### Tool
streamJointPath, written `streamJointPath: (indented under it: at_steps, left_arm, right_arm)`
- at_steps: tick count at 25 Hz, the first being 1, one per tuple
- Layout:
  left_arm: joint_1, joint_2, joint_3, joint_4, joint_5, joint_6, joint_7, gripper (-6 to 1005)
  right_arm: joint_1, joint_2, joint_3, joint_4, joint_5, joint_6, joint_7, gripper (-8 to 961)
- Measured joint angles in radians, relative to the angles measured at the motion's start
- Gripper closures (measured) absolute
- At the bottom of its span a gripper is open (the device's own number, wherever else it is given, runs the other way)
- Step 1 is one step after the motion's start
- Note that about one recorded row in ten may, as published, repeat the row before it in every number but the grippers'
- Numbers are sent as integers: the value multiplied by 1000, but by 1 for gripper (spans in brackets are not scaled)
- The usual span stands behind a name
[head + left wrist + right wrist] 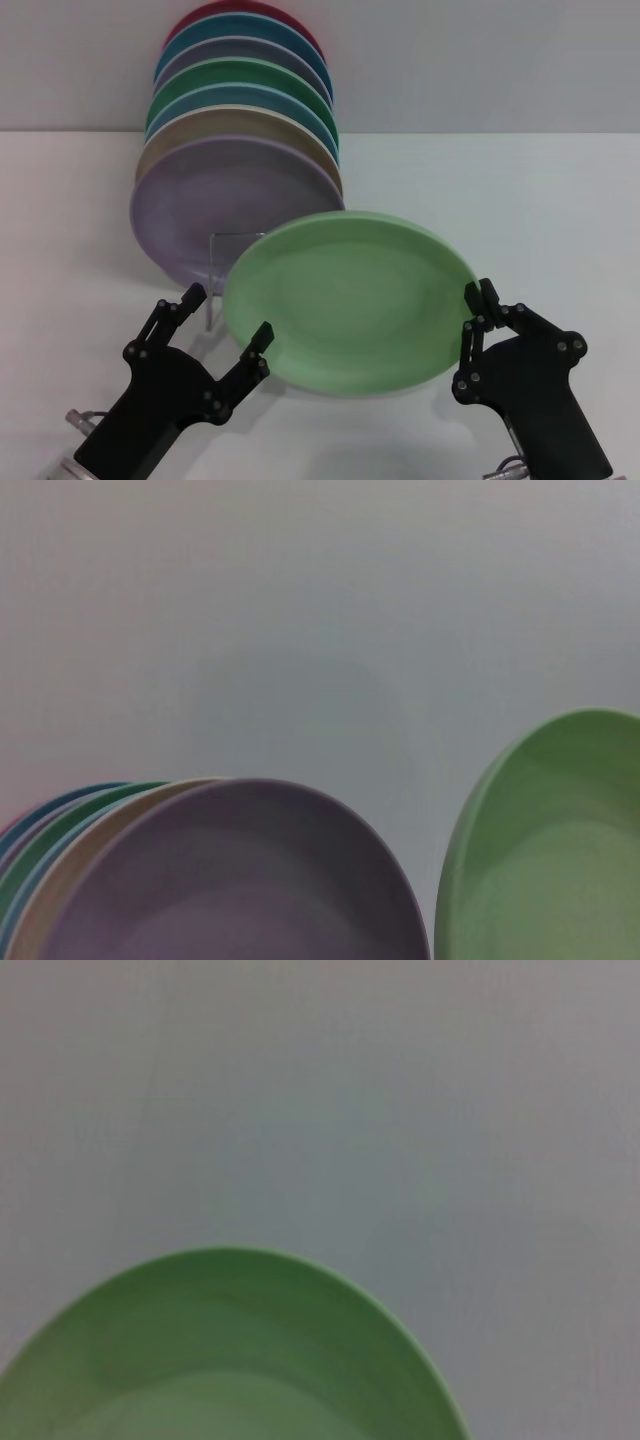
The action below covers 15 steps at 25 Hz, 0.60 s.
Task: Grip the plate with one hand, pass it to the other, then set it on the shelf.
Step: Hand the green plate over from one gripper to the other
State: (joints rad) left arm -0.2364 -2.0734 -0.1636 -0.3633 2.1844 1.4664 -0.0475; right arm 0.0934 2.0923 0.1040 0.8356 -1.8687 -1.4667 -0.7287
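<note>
The light mint-green plate [350, 300] hangs tilted above the table, its face toward me. My right gripper [478, 306] is shut on its right rim. On the other side my left gripper [222, 320] is open at the plate's lower left rim, one finger in front of the edge and the other out to the left; I cannot tell whether they touch it. Part of the shelf [214, 262], a thin wire stand, shows just behind the plate's left edge. The plate [560, 860] also fills a corner of the left wrist view, and the plate [230, 1360] shows in the right wrist view.
A row of several coloured plates leans upright at the back left, a lavender plate [210, 200] in front, directly behind the wire stand. The left wrist view also shows this lavender plate [240, 880]. The white table [540, 200] stretches to the right.
</note>
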Motion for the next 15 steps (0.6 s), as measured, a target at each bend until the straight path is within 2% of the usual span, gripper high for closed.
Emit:
streamJointPath:
  at_steps: [10,15]
  left_arm:
    - [-15,0,-9,0,-5,-14,0,153]
    - [-11,0,-9,3,-7,-14,0,187]
  right_arm:
    - [10,0,-11,0,-3,10,-13,938]
    - [11,0,-12,1,-2,10,-26,937]
